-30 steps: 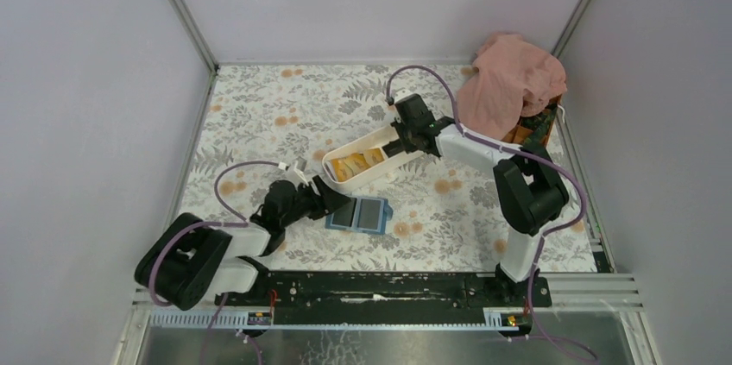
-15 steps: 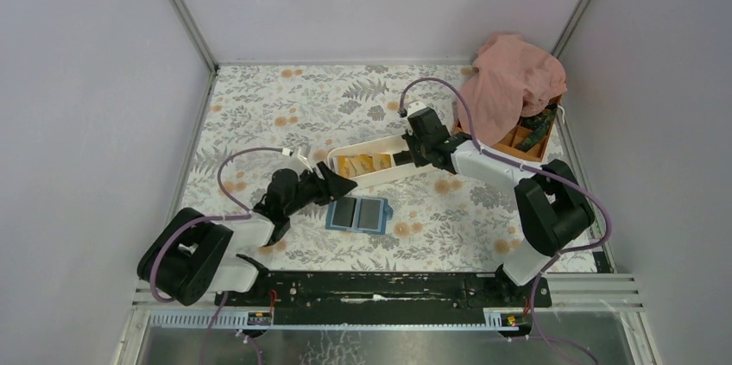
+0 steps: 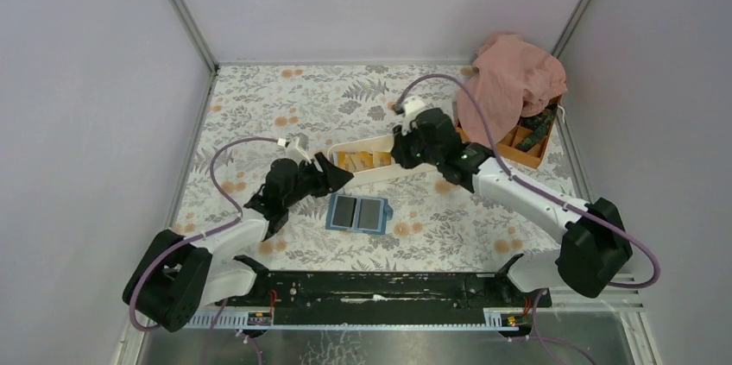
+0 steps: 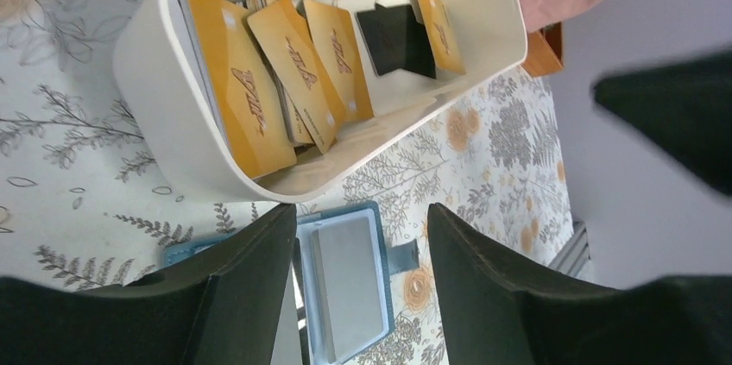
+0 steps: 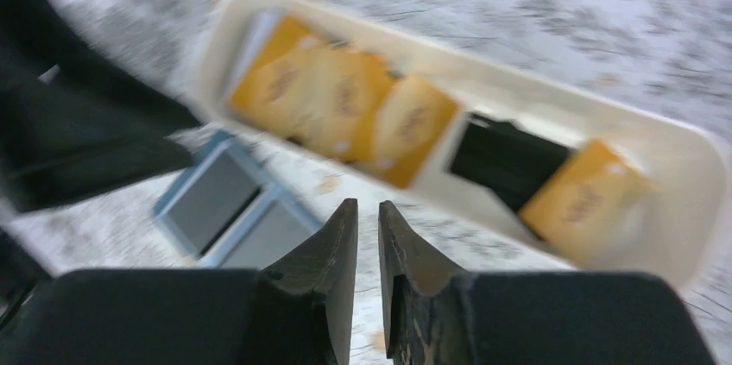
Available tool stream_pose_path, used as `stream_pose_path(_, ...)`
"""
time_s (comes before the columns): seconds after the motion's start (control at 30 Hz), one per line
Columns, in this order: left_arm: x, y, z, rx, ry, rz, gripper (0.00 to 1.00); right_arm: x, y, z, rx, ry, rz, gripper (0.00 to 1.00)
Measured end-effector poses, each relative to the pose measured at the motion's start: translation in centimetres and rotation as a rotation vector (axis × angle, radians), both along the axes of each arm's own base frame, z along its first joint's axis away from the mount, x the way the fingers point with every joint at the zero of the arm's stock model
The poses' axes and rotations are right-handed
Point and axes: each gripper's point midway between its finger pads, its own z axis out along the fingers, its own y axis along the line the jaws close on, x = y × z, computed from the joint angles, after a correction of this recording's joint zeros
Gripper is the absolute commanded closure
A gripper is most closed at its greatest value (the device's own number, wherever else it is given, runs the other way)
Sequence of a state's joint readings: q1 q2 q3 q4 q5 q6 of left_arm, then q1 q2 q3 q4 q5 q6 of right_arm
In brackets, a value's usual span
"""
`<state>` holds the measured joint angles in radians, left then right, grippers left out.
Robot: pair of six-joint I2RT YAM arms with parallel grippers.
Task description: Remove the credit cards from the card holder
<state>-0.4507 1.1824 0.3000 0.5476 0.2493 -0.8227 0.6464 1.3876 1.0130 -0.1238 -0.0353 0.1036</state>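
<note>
The blue card holder (image 3: 358, 212) lies open and flat on the floral table, its grey pockets (image 4: 350, 279) facing up. Several orange credit cards (image 4: 285, 72) and a black one (image 4: 397, 37) lie in the long white tray (image 3: 371, 173) just behind it. My left gripper (image 4: 362, 210) hangs open over the holder's left half, by the tray's near-left end, holding nothing. My right gripper (image 5: 367, 204) hovers by the tray's right part; its jaws stand a narrow gap apart with only table showing between them. The right wrist view is blurred by motion.
A pink cloth (image 3: 511, 80) drapes over an orange compartment box (image 3: 528, 139) at the back right. Grey walls enclose the table on three sides. The black rail (image 3: 388, 287) with both arm bases runs along the near edge.
My right gripper has opened a little from shut. Its arm has risen, the elbow swinging right. The left gripper has pulled back slightly off the card holder.
</note>
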Motion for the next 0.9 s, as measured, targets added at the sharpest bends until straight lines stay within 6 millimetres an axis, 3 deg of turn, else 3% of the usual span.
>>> stream_pose_path(0.07,0.4,0.3,0.4,0.026,0.010,0.019,0.35,-2.3,2.7,0.4,0.024,0.003,0.080,0.78)
stream_pose_path(0.17,1.5,0.8,2.2,0.058,-0.012,0.062,0.36,-6.9,6.9,-1.3,0.037,0.048,0.218,0.78)
stream_pose_path(0.23,2.0,1.2,3.7,0.055,-0.049,0.094,0.39,-8.9,8.0,-3.2,0.031,0.093,0.262,0.78)
stream_pose_path(0.3,1.9,1.7,4.6,0.047,-0.078,0.119,0.39,-9.8,8.0,-5.6,0.010,0.149,0.263,0.78)
stream_pose_path(0.47,0.0,4.3,5.0,0.043,-0.141,0.200,0.40,-9.3,8.2,-9.9,-0.046,0.240,0.230,0.77)
stream_pose_path(0.63,-0.7,5.4,5.8,0.040,-0.188,0.239,0.40,-7.4,10.4,-11.0,-0.062,0.246,0.218,0.74)
stream_pose_path(0.77,-1.2,5.4,3.6,0.071,-0.144,0.218,0.40,-4.4,12.6,-11.8,-0.084,0.216,0.182,0.70)
stream_pose_path(0.9,-2.2,5.1,0.6,0.107,-0.067,0.171,0.40,-2.8,12.7,-12.0,-0.101,0.207,0.153,0.69)
